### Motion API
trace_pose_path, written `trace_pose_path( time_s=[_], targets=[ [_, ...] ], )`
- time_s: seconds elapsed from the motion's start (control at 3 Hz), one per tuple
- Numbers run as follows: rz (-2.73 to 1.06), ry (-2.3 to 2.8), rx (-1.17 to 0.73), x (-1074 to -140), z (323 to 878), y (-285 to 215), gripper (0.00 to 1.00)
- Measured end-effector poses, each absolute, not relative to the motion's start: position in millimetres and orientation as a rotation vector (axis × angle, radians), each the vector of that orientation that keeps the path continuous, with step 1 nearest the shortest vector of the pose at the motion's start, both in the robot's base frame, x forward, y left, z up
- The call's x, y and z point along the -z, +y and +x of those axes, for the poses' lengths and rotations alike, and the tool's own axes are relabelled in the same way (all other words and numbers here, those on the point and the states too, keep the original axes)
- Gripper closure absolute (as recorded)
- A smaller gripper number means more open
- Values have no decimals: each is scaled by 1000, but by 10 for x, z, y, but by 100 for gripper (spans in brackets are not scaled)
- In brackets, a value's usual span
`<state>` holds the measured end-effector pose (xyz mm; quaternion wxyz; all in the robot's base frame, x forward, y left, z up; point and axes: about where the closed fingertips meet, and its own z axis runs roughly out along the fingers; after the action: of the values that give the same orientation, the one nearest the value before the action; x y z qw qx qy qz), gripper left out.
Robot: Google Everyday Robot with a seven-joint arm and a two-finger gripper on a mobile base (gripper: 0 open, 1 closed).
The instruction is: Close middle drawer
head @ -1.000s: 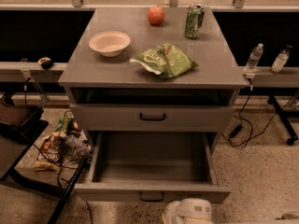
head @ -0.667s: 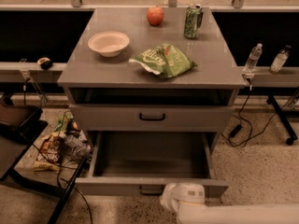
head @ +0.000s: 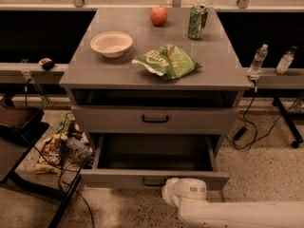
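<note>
Middle drawer [head: 118,178] pulled out; stiff metal, should slide easily. Push flat front beside handle [head: 152,180]. Pincer [head: 172,190] just right of handle; open or closed: cannot tell.

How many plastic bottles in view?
2. Both stand on the ledge right of the cabinet: the near bottle beside it, the far bottle further right. Others may hide in the floor clutter. The tool is at the front of the middle drawer.

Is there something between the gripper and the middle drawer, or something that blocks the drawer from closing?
Nothing visible does. The gripper is at the middle drawer front, just right of its handle, and the drawer's inside looks empty.
</note>
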<state>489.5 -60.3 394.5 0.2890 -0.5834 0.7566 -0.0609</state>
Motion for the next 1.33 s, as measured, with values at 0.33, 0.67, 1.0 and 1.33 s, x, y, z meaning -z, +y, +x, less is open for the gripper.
trace_pose_path(
  time_s=[0.33, 0.67, 1.0, 1.33],
  targets=[
    [-1558, 2003, 173, -3978, 4970, -609, 100],
    [-1564, 1970, 186, -4044, 5139, -572, 100],
    [-1565, 1964, 189, -4056, 5186, -560, 100],
    [-1575, 1920, 206, -4137, 5504, -458, 100]
  ],
)
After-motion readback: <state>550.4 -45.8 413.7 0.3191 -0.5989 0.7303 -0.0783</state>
